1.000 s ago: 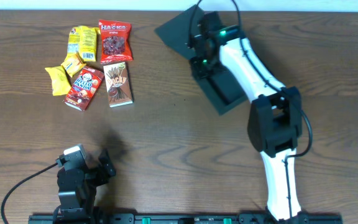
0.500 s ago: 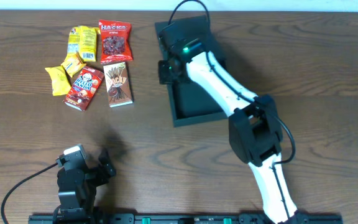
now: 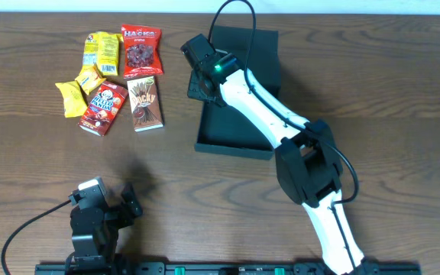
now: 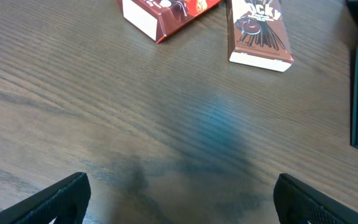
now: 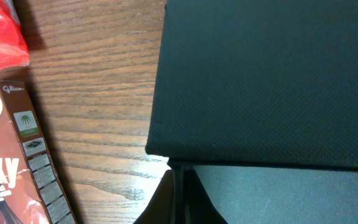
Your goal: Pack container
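your right arm stretches to the upper middle of the frame, and the right gripper [image 3: 198, 80] is clenched on the left wall of the container [image 3: 224, 130] lying there. the left gripper [image 4: 182, 196] rests at lower left, released, fingers wide apart.

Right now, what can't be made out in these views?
- Overhead: white right arm covers part of the matte black shallow cardboard box, hiding its floor there.
- Left wrist: top edge cuts off the red snack carton.
- Overhead: yellow snack packets' print is too small.
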Available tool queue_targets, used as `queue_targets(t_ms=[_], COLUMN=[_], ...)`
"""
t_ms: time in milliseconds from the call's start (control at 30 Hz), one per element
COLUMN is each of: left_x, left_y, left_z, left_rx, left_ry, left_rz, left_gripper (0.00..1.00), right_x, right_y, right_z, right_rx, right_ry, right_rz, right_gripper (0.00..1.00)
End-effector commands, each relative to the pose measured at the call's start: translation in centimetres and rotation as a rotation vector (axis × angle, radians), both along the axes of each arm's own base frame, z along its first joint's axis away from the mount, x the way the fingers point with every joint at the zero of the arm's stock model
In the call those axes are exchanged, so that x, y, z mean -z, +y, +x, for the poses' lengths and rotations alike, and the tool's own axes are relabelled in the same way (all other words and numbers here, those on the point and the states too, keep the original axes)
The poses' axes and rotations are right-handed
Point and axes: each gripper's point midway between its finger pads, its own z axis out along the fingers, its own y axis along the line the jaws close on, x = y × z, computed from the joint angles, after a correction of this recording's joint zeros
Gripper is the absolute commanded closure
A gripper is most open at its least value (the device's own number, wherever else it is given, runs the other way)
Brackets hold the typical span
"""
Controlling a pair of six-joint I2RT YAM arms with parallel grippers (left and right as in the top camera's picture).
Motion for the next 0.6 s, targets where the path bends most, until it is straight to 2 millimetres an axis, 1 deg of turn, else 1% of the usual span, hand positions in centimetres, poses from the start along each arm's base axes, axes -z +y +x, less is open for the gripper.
queue_targets(t_ms=[0, 400, 567], left_x=[0.69, 0.69, 0.69], left_y=[-0.1, -0.1, -0.1], left_z=[-0.3, -0.3, -0.3], left_rx=[0.009, 0.009, 0.009], left_ry=[0.024, 0.024, 0.024], left_rz=[0.005, 0.005, 0.005], left_gripper=[0.05, 0.05, 0.05], right_x=[0.31, 0.51, 0.59], right_y=[0.12, -0.28, -0.37], right_z=[0.4, 0.13, 0.0], right_rx=[-0.021, -0.257, -0.264], right_ry=[-0.021, -0.048, -0.043], right_rz=[-0.018, -0.127, -0.133], right_gripper=[0.99, 0.99, 0.99])
